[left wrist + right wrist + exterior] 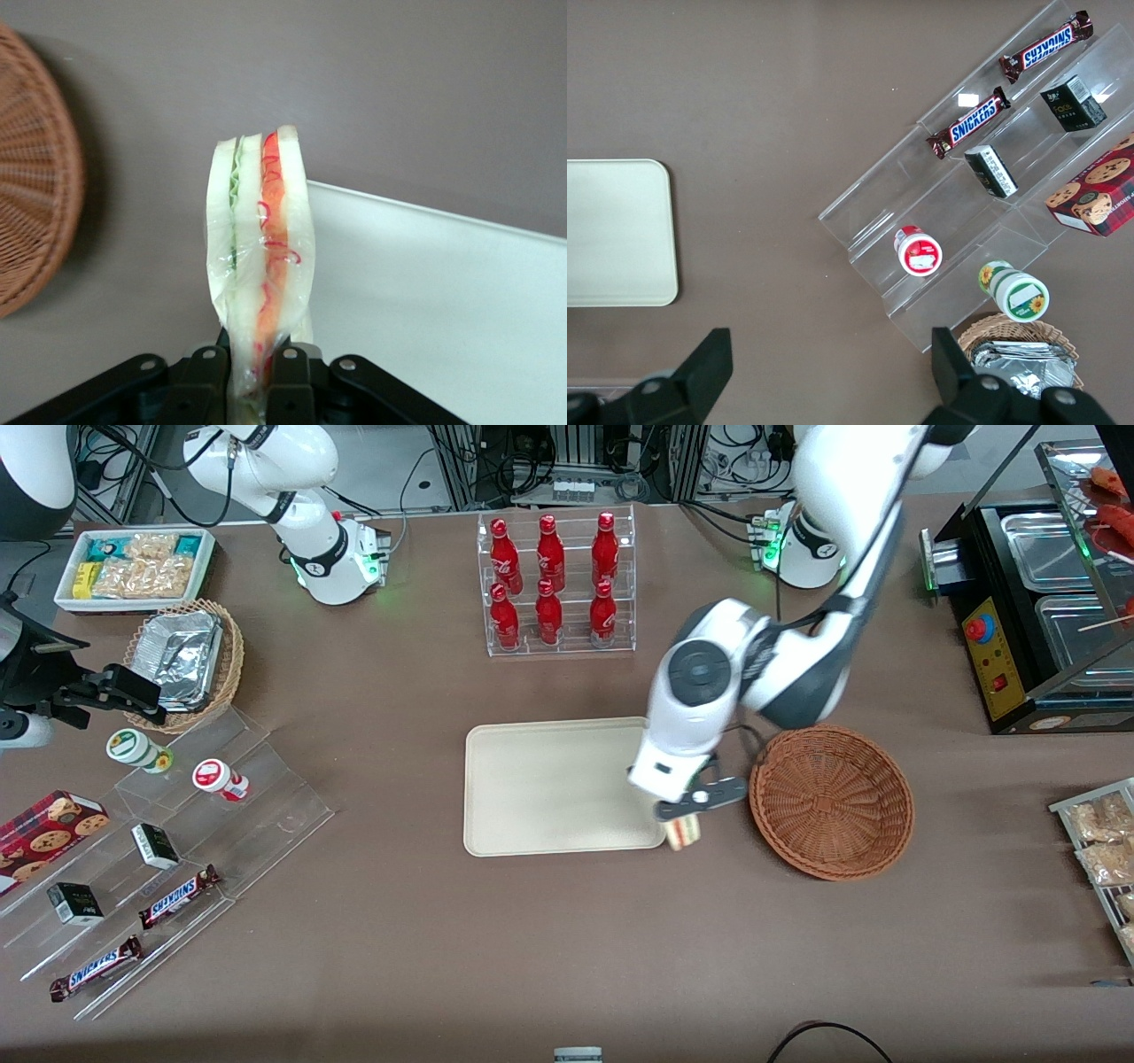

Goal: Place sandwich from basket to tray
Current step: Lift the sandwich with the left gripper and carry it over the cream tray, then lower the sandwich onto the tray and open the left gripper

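Front view: gripper [689, 812] over tray [549, 784] corner nearest basket [831, 802], fingers pinching sandwich [684, 833]. Sandwich hangs at tray edge, between tray and basket, clear of basket. Basket bare inside, on brown bench [532, 957] toward working arm's end. Red bottles [551, 580] in clear rack farther from camera than tray.

Left wrist view: fingers [205, 376] clamped on sandwich [261, 266] at its narrow end, wedge upright, red and green filling edge showing. Tray [425, 301] rim just beside sandwich, basket [35, 230] apart.

Right wrist view: tray [616, 232] bare, snack bars [970, 122] on clear steps.
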Available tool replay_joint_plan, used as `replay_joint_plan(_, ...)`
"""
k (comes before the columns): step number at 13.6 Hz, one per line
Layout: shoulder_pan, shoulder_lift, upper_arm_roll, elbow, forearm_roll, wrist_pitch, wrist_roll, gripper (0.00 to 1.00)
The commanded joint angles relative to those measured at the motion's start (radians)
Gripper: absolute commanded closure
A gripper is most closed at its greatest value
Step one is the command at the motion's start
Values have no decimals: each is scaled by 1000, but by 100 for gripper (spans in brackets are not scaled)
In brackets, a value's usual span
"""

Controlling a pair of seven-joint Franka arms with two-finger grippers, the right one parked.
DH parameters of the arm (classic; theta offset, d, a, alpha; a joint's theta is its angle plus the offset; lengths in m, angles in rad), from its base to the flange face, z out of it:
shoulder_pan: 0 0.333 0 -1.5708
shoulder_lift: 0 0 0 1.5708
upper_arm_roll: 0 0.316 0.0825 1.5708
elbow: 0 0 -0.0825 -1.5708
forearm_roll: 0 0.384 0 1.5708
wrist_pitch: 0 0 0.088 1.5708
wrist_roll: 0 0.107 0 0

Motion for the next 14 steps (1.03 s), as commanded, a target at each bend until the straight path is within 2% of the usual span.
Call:
replay_joint_plan(1, -52, 87, 12, 106, 31, -17, -6, 100)
replay_joint_plan(9, -193, 188, 12, 133, 28, 82, -9, 100)
replay_joint_plan(14, -230, 226, 11, 144, 26, 117, -9, 100)
